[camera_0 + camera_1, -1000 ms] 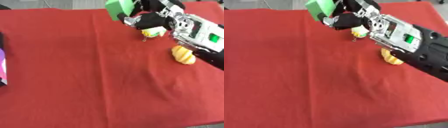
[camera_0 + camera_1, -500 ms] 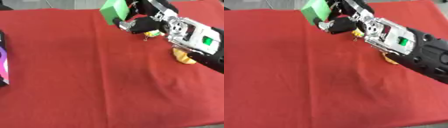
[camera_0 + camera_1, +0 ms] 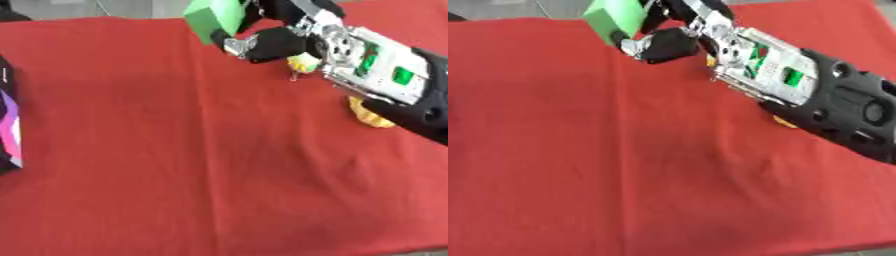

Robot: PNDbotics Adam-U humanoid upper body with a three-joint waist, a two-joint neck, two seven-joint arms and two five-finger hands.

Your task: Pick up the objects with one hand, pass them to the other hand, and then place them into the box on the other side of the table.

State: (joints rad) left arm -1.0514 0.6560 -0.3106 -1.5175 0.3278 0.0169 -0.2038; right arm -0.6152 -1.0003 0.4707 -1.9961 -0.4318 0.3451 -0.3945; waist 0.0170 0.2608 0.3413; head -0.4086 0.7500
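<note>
My right hand reaches in from the right and is shut on a green block, held above the red cloth near the far edge. Under the hand, a small yellow and white thing lies on the cloth. A yellow object lies beside my forearm, partly hidden by it. A dark box with a purple and white side sits at the left edge. My left hand is out of sight.
A red cloth covers the whole table. Its front edge shows at the bottom right. Grey floor lies beyond the far edge.
My right hand has carried the green block a little to the left. The yellow things stay where they were.
</note>
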